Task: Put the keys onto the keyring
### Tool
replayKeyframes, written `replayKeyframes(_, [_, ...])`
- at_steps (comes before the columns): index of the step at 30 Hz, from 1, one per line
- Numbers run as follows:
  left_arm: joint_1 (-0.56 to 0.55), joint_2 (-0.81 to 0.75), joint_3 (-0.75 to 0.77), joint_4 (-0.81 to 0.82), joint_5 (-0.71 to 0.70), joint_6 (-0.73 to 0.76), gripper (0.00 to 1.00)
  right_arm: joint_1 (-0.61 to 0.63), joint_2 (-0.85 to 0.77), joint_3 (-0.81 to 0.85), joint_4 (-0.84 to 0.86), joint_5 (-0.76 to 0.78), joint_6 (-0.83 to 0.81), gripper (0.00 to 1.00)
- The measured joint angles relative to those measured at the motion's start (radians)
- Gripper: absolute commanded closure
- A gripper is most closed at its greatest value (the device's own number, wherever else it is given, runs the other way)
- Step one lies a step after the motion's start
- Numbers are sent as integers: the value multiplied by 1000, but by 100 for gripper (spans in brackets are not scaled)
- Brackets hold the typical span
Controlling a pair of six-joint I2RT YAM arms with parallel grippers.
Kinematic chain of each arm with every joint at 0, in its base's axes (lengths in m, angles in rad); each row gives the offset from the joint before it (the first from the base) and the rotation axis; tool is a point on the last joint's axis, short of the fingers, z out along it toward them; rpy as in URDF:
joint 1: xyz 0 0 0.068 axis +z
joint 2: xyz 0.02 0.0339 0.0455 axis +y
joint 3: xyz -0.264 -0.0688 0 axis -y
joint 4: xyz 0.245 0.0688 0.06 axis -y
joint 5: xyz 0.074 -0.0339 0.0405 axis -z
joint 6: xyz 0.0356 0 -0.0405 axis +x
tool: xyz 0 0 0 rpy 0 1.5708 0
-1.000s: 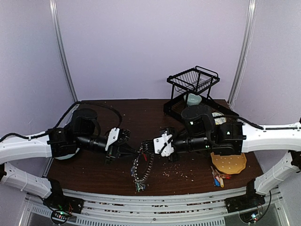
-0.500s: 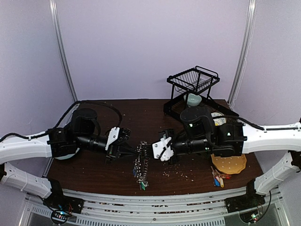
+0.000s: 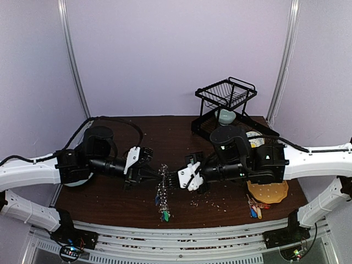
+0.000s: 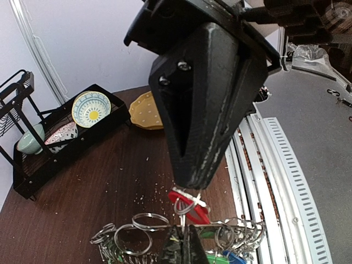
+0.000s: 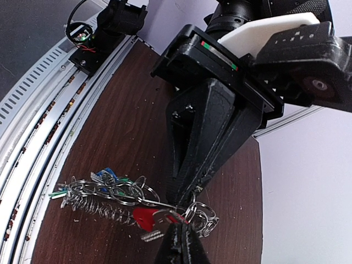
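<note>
The keyring (image 3: 163, 190) hangs on edge above the table between my two grippers, green and blue tagged keys (image 3: 165, 215) dangling from its low end. My left gripper (image 3: 158, 175) is shut on the ring's wire; in the left wrist view its jaws (image 4: 187, 243) pinch that wire among small loops (image 4: 135, 231). My right gripper (image 3: 172, 179) faces it tip to tip and is shut on a red-tagged key (image 4: 191, 207). In the right wrist view the right gripper (image 5: 179, 234) clamps the red key (image 5: 142, 215) at its small loop, right against the keyring (image 5: 104, 193).
A black wire dish rack (image 3: 225, 102) holding bowls stands at the back right. A tan plate with white dots lies under the right arm, with a small loose bunch of red, yellow and blue keys (image 3: 254, 209) beside it. Crumbs dot the brown table (image 3: 110, 192).
The right gripper has stayed in about the same place. The keyring has turned from a wide open loop to edge-on and shifted slightly left.
</note>
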Motion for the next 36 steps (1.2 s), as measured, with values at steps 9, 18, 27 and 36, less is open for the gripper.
replayKeyframes(9, [0, -15, -5, 11, -3, -3, 100, 0, 0, -1, -2, 10, 0, 100])
replayKeyframes(18, [0, -61, -36, 60, -1, -3, 100, 1, -1, -34, -19, 30, 1, 100])
replayKeyframes(27, [0, -66, -38, 71, -12, -2, 100, -22, -18, -46, -2, 1, 67, 100])
replayKeyframes(36, [67, -75, -62, 31, -162, -4, 100, -197, -53, -161, 173, -143, 519, 72])
